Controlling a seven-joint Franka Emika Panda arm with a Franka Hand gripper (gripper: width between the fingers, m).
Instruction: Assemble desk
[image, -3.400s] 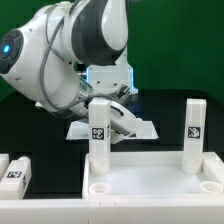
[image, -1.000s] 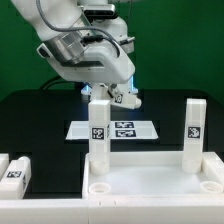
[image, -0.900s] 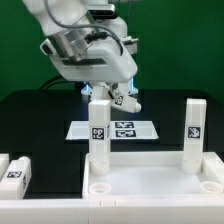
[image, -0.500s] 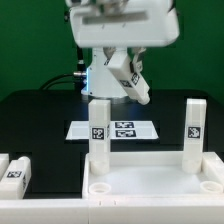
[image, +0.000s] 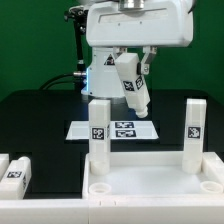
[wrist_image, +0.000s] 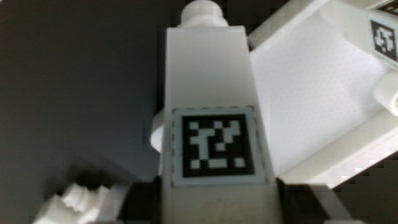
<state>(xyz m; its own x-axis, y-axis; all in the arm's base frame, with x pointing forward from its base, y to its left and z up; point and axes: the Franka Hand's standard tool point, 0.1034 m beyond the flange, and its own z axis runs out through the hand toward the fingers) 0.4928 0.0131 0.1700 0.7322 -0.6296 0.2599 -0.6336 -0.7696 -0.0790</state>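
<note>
My gripper (image: 127, 72) hangs tilted above the table, behind the desk tabletop (image: 150, 186). It is shut on a white leg (image: 138, 98) that points down and toward the exterior view's right. In the wrist view the held leg (wrist_image: 214, 90) runs away from my gripper (wrist_image: 217, 212), its tag facing the camera and its narrow peg at the far end. Dark fingers (wrist_image: 143, 205) flank it. Two legs stand upright in the tabletop's back corners, the left leg (image: 98, 135) and the right leg (image: 194, 130). The tabletop (wrist_image: 320, 100) also shows beside the held leg.
The marker board (image: 118, 128) lies flat on the black table under the held leg. Loose white leg pieces (image: 14, 172) lie at the exterior view's lower left. The arm's base (image: 95, 75) stands behind.
The arm has lifted from low over the marker board and swung upright. The gripper and its leg now hang higher and farther to the exterior view's right.
</note>
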